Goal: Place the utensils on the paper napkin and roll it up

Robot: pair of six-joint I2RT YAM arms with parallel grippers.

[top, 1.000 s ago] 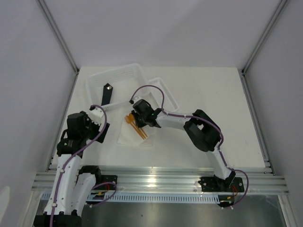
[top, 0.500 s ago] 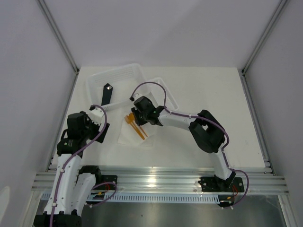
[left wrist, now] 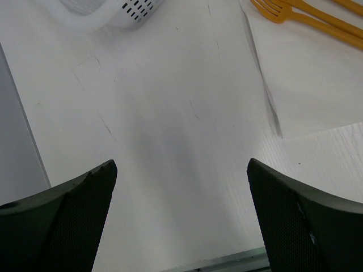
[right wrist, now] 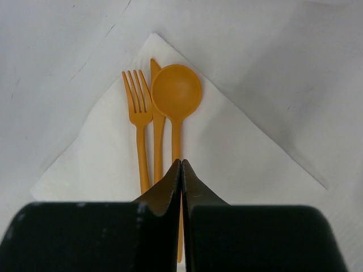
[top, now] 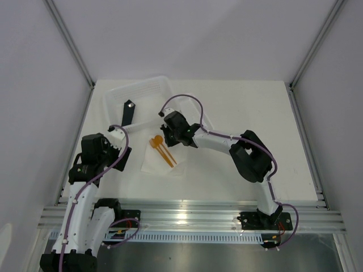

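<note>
Utensils (right wrist: 157, 127) lie side by side on the paper napkin (right wrist: 238, 153), with fork, knife and spoon heads pointing into one corner. I'd say they are set on the diagonal so the sheet can be rolled around them from a corner. The right tool (right wrist: 181, 168) hangs over the handles, pressed together and holding nothing. The left tool (left wrist: 180, 167) hovers spread wide above bare bench (left wrist: 164, 102) just beside the napkin's edge, likely placed to pin or lift that side once rolling starts.

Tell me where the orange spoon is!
In the right wrist view, the orange spoon lies on the paper napkin, beside the knife, with the fork beyond.
</note>
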